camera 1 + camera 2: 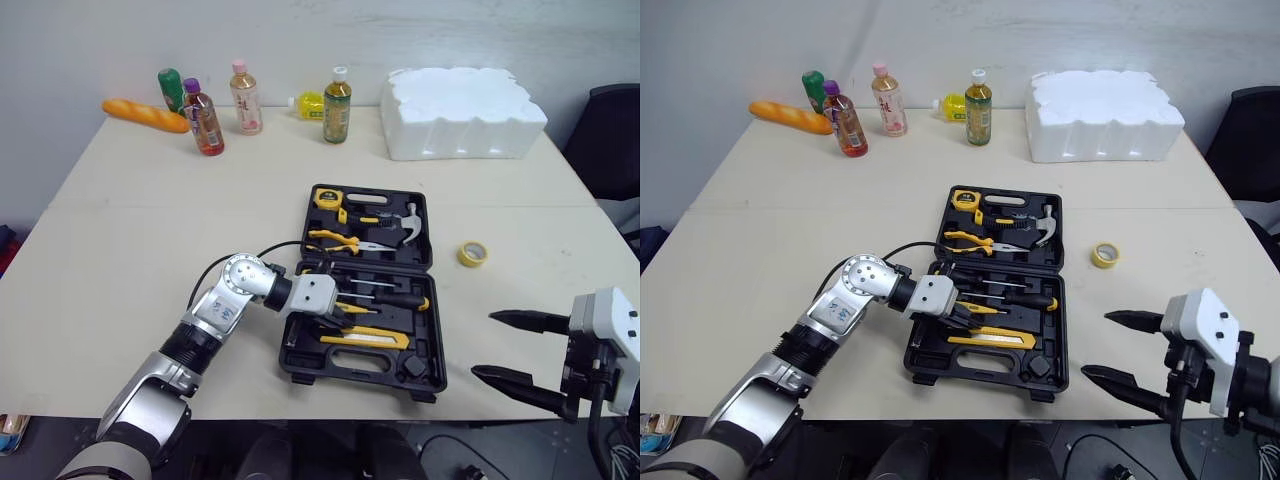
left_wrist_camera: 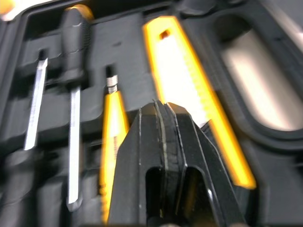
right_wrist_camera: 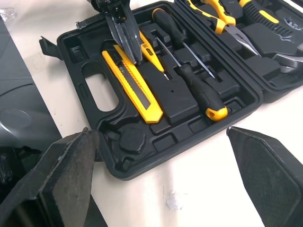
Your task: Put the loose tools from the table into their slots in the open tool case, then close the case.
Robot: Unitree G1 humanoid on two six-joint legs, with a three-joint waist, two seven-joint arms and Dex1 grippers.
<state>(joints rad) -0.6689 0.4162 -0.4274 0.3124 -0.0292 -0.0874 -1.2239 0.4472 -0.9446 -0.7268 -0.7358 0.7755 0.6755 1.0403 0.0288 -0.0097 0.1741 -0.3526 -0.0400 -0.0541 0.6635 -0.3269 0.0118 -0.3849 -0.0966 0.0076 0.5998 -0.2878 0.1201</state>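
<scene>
Black plastic tool case lying open near the middle of a pale table, lid half toward the far side. The lid half holds a tape measure, pliers and a hammer. The near half holds two long screwdrivers with yellow-tipped handles, a small yellow screwdriver and a yellow utility knife, each seated in a moulded slot.

The left gripper reaches into the near half. Its jaws are pressed together with nothing visible between them. The tips point down between the small yellow screwdriver and the utility knife; whether they touch either cannot be told.

The right gripper hangs over the table's near right edge, well apart from the case, jaws spread wide and empty.

A roll of yellow tape lies loose on the table just right of the case. Along the far edge stand several bottles, a bread loaf and a white foam block.
</scene>
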